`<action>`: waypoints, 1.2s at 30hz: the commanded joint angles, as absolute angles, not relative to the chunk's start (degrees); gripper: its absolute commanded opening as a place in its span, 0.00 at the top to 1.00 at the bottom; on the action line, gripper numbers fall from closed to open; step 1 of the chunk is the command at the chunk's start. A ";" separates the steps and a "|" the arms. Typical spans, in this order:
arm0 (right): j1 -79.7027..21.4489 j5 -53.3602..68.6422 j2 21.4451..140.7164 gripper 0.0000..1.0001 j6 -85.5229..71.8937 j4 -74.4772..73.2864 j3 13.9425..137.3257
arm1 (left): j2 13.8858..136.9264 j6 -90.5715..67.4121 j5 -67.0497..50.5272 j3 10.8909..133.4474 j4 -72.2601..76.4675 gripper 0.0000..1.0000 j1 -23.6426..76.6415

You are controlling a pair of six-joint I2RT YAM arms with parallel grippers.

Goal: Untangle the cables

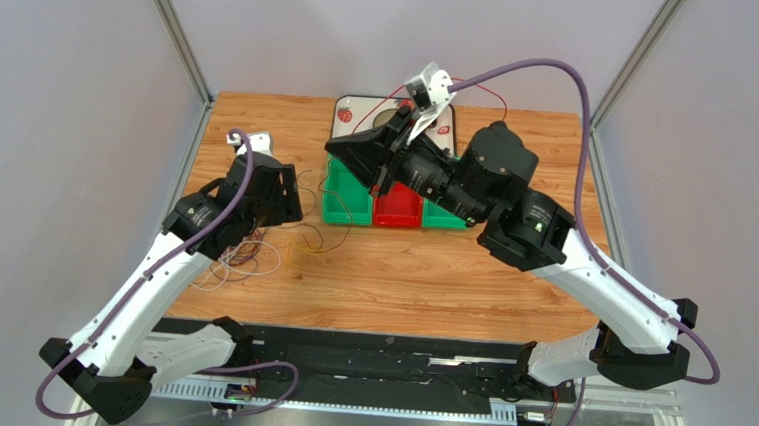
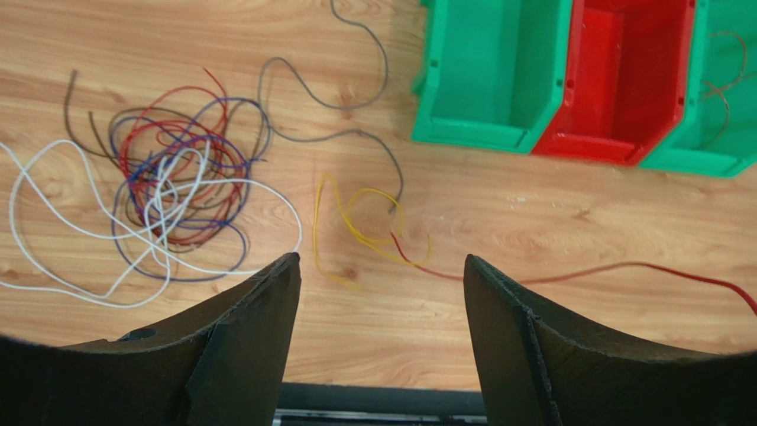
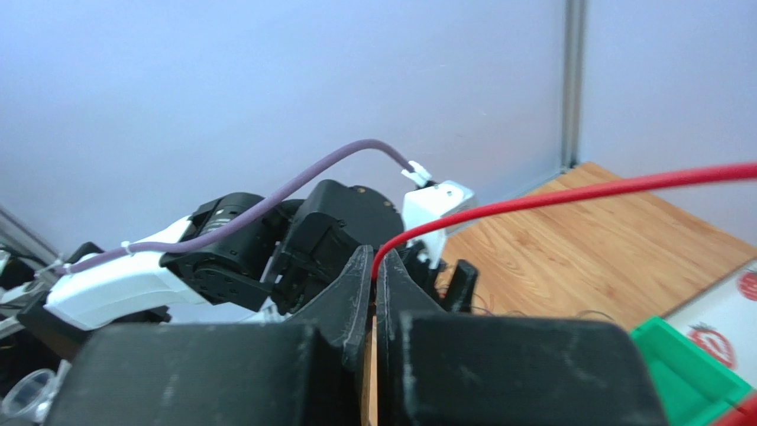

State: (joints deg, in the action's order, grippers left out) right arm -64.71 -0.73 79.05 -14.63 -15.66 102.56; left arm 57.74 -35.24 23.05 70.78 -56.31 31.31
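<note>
Wooden table point(image 2: 533, 213): most cables point(image 2: 173, 191) lie knotted, lower left; right gripper point(image 3: 375, 266) clamps one red cable point(image 3: 577, 191); left gripper point(image 2: 382, 293) gapes empty; untangling barely begun.

Two green bins point(image 2: 484, 133) and one red bin point(image 2: 609, 146) at upper centre; two arms point(image 1: 152, 278); the cables point(image 2: 169, 177) too tangled to count.

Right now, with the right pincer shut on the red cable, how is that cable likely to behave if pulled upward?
Probably floppy: the red cable bends sharply out of the right pincer and lies in loose curves on the table. Likely very light, being string-thin. It may tug the yellow cable along, since they seem to cross.
</note>
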 commanded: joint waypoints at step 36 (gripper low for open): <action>-55.81 -22.14 73.83 1.00 -6.16 -24.34 106.70 | 60.63 -37.98 10.37 33.57 -5.29 0.20 48.77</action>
State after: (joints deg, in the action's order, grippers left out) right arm -56.10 -17.69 77.25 -8.05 -26.30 107.61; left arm 55.68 -42.46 7.90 31.16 -16.71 45.56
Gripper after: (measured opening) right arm 0.011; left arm 0.805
